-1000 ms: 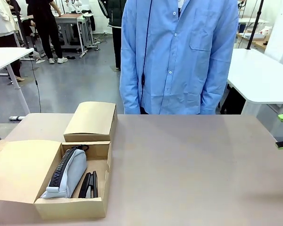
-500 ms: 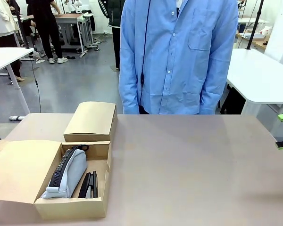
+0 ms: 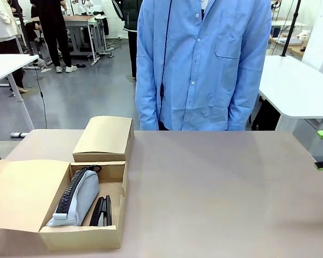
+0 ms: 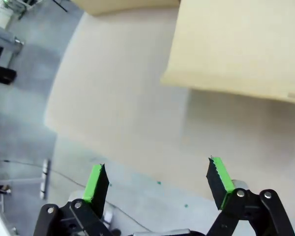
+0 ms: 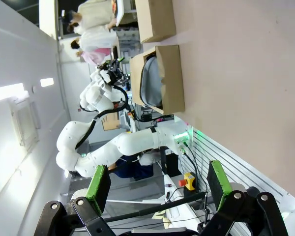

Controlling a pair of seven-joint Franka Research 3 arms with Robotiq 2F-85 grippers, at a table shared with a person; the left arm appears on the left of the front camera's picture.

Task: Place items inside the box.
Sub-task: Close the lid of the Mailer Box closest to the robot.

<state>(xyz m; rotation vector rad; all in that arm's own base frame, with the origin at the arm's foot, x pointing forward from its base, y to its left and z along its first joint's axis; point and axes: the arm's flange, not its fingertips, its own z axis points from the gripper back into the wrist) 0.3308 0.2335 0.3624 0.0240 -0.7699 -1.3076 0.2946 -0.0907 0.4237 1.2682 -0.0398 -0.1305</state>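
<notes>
Inside the open box point(image 3: 113, 235) at the surface's point(image 3: 220, 193) left, a grey pencil case point(image 3: 78, 200) and black stapler point(image 3: 102, 210) are packed; both grippers point(image 4: 157, 184) point(image 5: 157, 184) are spread empty, so its folded-out lid flap could be struck in a low reach.

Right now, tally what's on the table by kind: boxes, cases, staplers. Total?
Cardboard boxes: 2, the open box and the closed box behind it
Pencil cases: 1, the grey pencil case inside the open box
Staplers: 1 black stapler visible beside the case
Total: 4
</notes>
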